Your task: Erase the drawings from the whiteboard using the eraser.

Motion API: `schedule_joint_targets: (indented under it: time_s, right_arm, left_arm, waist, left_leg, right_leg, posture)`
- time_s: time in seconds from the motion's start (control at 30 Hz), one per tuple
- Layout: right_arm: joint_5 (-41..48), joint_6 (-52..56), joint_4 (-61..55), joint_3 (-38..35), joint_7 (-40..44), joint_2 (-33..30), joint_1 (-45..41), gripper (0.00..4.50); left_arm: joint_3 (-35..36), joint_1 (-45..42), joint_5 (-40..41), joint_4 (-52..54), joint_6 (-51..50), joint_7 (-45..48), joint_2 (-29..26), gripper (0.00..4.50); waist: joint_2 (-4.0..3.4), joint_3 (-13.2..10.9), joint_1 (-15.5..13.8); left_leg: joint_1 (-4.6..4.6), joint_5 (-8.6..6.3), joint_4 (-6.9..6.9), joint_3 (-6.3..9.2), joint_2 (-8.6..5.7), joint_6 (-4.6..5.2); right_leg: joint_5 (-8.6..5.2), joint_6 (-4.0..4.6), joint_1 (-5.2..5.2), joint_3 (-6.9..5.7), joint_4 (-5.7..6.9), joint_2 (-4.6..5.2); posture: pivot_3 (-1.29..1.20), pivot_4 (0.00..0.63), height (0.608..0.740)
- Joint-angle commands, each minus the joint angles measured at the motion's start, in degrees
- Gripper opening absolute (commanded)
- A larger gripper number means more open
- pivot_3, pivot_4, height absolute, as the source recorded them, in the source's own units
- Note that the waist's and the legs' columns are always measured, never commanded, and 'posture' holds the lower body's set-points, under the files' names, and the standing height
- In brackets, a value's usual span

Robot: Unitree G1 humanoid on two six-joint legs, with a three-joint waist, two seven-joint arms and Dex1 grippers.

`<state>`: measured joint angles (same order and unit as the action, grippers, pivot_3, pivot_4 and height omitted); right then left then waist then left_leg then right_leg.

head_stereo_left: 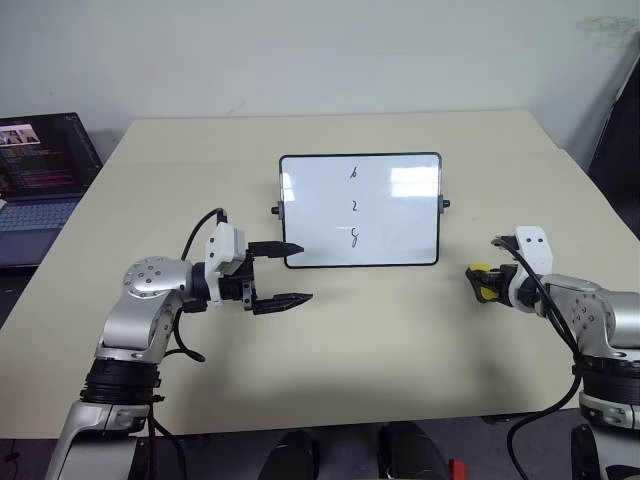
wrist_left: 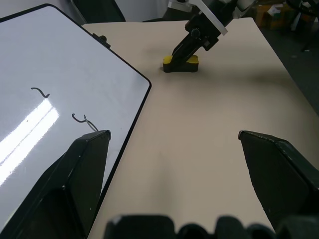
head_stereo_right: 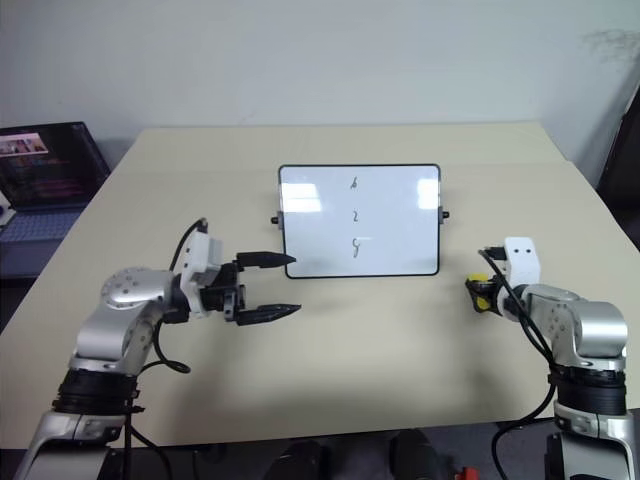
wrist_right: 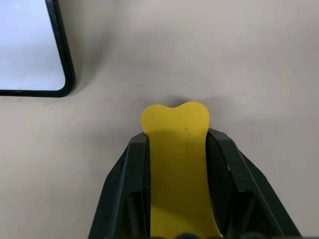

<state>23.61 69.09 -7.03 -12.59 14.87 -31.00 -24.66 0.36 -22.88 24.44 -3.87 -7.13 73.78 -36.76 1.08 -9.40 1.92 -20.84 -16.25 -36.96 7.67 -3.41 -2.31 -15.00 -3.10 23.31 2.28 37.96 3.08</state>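
Observation:
The whiteboard (head_stereo_left: 400, 215) stands in the middle of the beige table, black-framed, with small knobs on its short sides. Three small dark drawings (head_stereo_left: 354, 205) run in a column down its centre. To the right of the board, the yellow eraser (wrist_right: 177, 144) rests on the table, dark side down. My right gripper (head_stereo_left: 484, 281) is shut on the eraser, one finger along each long side. My left gripper (head_stereo_left: 304, 272) stands open at the board's lower left corner. Its upper finger (head_stereo_left: 275, 247) reaches over the frame and nothing is between the fingers.
An open laptop (head_stereo_left: 40, 180) sits on a separate surface off the table's left side. A dark object (head_stereo_left: 620, 130) stands beyond the far right corner. Bare tabletop (head_stereo_left: 390, 330) spreads between the two arms in front of the board.

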Motion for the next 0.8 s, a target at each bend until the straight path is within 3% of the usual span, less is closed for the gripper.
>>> schedule_joint_targets:
  time_s: [0.03, 0.43, 0.8]
  right_arm:
    - [-1.55, -5.21, -2.72, 1.60, 0.62, -0.41, -2.75, 1.33]
    - [-7.63, -17.27, -2.47, 6.12, -0.36, 0.96, -7.75, 1.33]
    - [-11.41, -26.29, 4.11, 9.44, -0.67, 6.54, -16.83, 1.33]
  left_arm:
    - [2.05, -1.45, 0.87, 2.03, -0.23, -4.05, 1.40, 4.50]
    - [1.15, 2.94, -3.48, 9.68, -2.64, -25.67, 11.36, 4.50]
    - [0.32, 8.30, -9.09, 13.37, -2.34, -38.30, 16.64, 4.50]
  waist:
    - [0.00, 0.00, 0.01]
    - [0.00, 0.00, -0.09]
    - [0.00, 0.00, -0.08]
  left_leg:
    - [0.00, 0.00, 0.00, 0.00, 0.00, 0.00]
    - [-0.01, 0.00, 0.00, 0.01, 0.01, -0.01]
    - [0.01, 0.00, 0.00, -0.01, -0.02, -0.01]
  right_leg:
    - [0.00, 0.00, 0.00, 0.00, 0.00, 0.00]
    - [0.01, 0.00, 0.00, 0.01, -0.03, 0.04]
    - [0.01, 0.00, 0.01, 0.03, 0.00, 0.02]
  posture:
    - [0.00, 0.150, 0.740]
    - [0.00, 0.150, 0.740]
    - [0.00, 0.150, 0.740]
